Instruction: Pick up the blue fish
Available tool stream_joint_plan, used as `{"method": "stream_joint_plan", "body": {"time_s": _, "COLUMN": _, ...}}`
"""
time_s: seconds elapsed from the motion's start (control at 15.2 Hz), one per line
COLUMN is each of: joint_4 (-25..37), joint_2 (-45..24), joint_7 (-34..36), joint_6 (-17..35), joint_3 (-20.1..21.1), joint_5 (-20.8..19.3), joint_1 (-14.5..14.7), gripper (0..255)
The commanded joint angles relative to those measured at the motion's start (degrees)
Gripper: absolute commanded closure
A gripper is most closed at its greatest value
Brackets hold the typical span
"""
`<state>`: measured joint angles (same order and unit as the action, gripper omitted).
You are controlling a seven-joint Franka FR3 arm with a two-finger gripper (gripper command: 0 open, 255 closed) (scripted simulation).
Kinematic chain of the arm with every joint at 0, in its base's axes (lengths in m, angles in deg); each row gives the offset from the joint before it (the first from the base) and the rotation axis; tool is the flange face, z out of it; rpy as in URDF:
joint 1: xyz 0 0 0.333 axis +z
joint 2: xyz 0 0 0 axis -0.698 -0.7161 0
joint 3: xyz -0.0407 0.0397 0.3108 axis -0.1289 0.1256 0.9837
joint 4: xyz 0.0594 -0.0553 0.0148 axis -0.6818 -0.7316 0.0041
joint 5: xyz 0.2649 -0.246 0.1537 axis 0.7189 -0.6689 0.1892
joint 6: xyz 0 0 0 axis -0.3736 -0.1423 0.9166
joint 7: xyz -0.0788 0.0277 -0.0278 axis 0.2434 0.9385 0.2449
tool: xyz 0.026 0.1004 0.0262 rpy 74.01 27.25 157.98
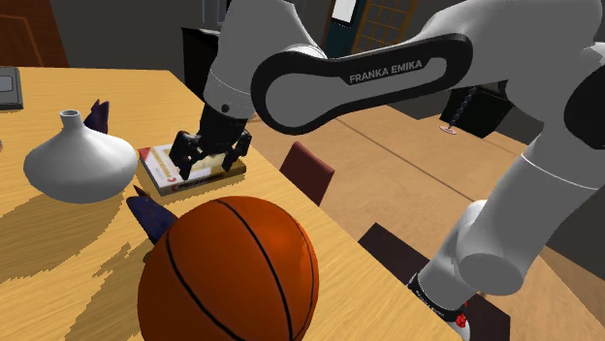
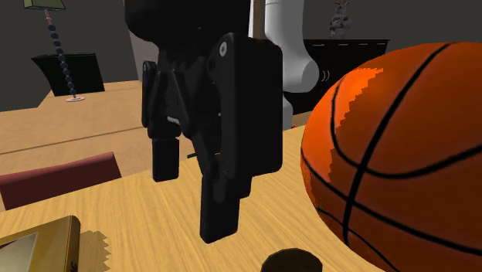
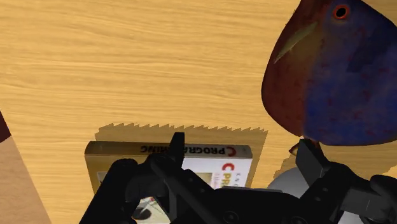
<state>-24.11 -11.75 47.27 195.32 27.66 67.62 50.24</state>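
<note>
From the shoulder view, the arm (image 1: 388, 73) reaches over the wooden table (image 1: 58, 242), its wrist bent down so the gripper (image 1: 208, 163) hangs just above a book (image 1: 184, 174). A dark blue fin of the fish (image 1: 148, 215) pokes out between the white vase (image 1: 78, 160) and the basketball (image 1: 228, 276), near the book but not under the hand.

In the second exterior view the gripper (image 2: 193, 185) points straight down at the table, fingers parted and nothing between them, with the basketball (image 2: 402, 139) close beside it.

The wrist view looks past the gripper (image 3: 245, 159), which is wide open and empty over the book (image 3: 216, 162). The fish (image 3: 337, 70) lies off to one side of the far finger, a broad, rounded blue body with reddish patches and a small eye.

I'd guess it is a stiff, light, smooth toy, and its bulging flanks could squirt out of a pinch. Gripping across a narrower stretch nearer the tail looks safer, so the hand would first need to shift sideways off the book.
</note>
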Motion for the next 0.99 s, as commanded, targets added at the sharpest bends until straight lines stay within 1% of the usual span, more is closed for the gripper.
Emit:
{"method": "stream_joint_plan", "body": {"time_s": 0.0, "joint_4": 3.49, "joint_2": -4.29, "joint_7": 3.45, "joint_6": 1.12, "joint_3": 0.7, "joint_5": -2.72, "joint_1": 0.98, "gripper": 0}}
{"method": "stream_joint_plan", "body": {"time_s": 0.2, "joint_4": 9.96, "joint_2": -10.84, "joint_7": 8.13, "joint_6": 1.53, "joint_3": 0.85, "joint_5": -6.95, "joint_1": 3.26, "gripper": 0}}
{"method": "stream_joint_plan", "body": {"time_s": 0.46, "joint_4": 19.89, "joint_2": -19.5, "joint_7": 13.15, "joint_6": 0.93, "joint_3": -0.14, "joint_5": -11.8, "joint_1": 7.45, "gripper": 0}}
{"method": "stream_joint_plan", "body": {"time_s": 0.92, "joint_4": 16.7, "joint_2": -21.12, "joint_7": 14.12, "joint_6": 5.57, "joint_3": -0.93, "joint_5": -13.15, "joint_1": 7.8, "gripper": 0}}
